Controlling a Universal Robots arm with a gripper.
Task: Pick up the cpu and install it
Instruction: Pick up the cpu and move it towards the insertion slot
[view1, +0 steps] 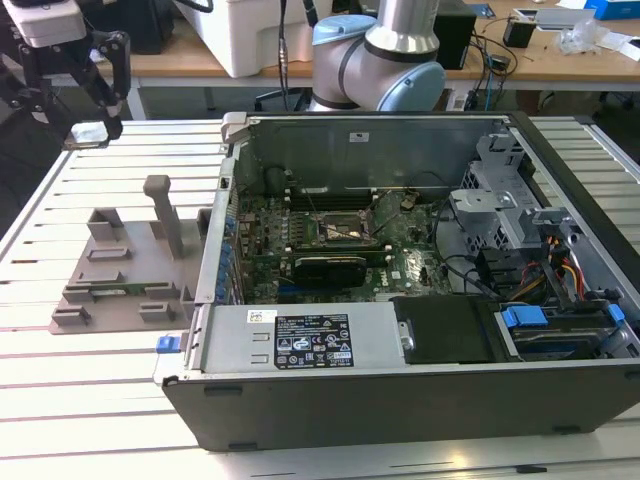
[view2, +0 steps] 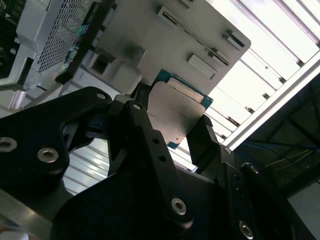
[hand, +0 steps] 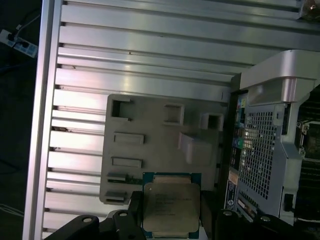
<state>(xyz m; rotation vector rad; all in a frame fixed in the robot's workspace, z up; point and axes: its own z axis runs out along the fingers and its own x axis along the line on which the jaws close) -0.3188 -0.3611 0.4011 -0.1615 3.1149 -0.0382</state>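
My gripper (view1: 96, 118) hangs high at the exterior view's far left, above the slatted table and well apart from the case. It is shut on the cpu (view1: 92, 133), a small flat silver square with a green rim. In both wrist views the black fingers (hand: 131, 220) clamp two opposite edges of the cpu (hand: 171, 204), whose metal top plate (view2: 172, 112) faces the cameras. The grey holder block (hand: 160, 145) lies on the table below the chip. The open socket (view1: 338, 229) sits in the middle of the motherboard inside the case.
The open computer case (view1: 420, 390) fills the table's middle and the exterior view's right side, with walls rising around the motherboard. The holder block (view1: 120, 270) has an upright post (view1: 165, 215) beside the case wall. The arm's base (view1: 385, 60) stands behind the case.
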